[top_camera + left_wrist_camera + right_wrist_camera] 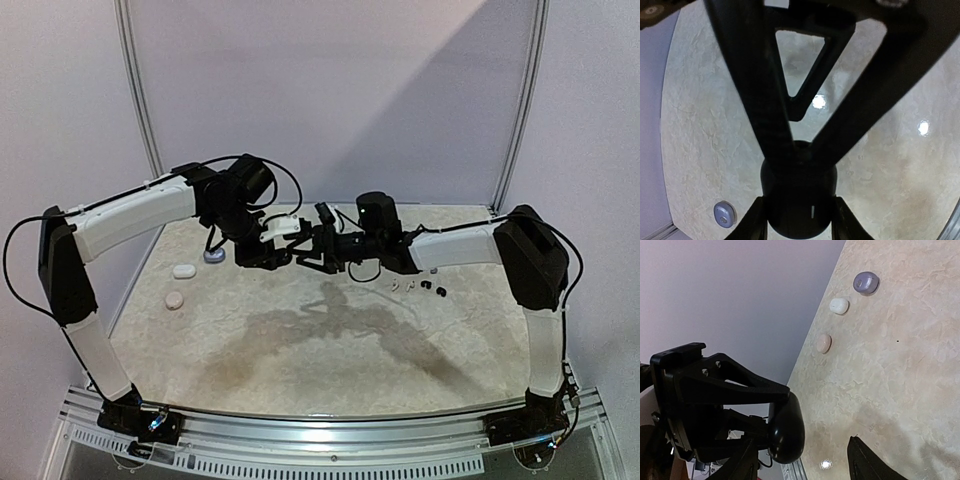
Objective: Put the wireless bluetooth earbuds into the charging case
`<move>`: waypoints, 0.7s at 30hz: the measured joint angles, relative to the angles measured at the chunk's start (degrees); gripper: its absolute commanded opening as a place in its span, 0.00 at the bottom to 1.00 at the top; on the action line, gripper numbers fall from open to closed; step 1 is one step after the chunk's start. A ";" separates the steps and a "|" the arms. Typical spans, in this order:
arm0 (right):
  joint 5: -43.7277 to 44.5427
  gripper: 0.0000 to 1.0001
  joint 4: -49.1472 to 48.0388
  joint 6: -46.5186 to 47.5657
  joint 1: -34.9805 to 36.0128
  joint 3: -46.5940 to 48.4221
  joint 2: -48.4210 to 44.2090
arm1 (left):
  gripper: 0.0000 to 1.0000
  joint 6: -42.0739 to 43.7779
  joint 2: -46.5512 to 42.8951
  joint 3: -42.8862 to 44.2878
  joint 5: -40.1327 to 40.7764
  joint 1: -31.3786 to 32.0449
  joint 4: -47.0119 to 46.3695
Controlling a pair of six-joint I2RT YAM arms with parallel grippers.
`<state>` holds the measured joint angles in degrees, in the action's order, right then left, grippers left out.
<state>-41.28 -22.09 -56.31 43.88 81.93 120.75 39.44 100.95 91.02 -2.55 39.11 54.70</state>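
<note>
Wireless bluetooth earbuds (426, 284) loose on the table (300, 340), a short row of tiny specks right of centre in the overhead view, just below the right forearm (455, 247) and apart from both pincers; lighter ones at the left end of the row, two black ones at the right end; too small for any exact pose. Black charging case (800, 172), rounded and egg-like, up off the tabletop near the middle of the overhead view, pinched between the fingers of the left gripper (799, 212), one finger pressed to each side. Right gripper (802, 450) nose to nose with the left one, fingers spread, the black case close by the finger at lower left of the right wrist view, bare table showing between the case and the other finger; contact with the case impossible to tell. Three more cases on the table toward the left of the overhead view: lavender case (213, 256) nearest the left gripper, white case (183, 270) near it, pinkish case (174, 299) lowest in the frame, each apart from its neighbour.
</note>
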 measured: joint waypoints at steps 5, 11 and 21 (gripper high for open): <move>-1.18 0.42 -1.46 -1.81 0.46 2.29 2.49 | 0.00 -0.02 0.20 0.04 0.26 0.02 0.02; -2.60 0.31 -3.69 -4.07 1.07 3.96 4.39 | 0.00 -0.02 0.68 0.13 0.55 0.02 0.00; -4.28 0.00 -5.07 -6.93 1.01 4.59 5.44 | 0.43 -0.24 0.74 0.52 1.97 0.20 0.07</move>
<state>-45.56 -27.16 -63.24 44.88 86.52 126.19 39.20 101.69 91.55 -0.58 39.31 54.76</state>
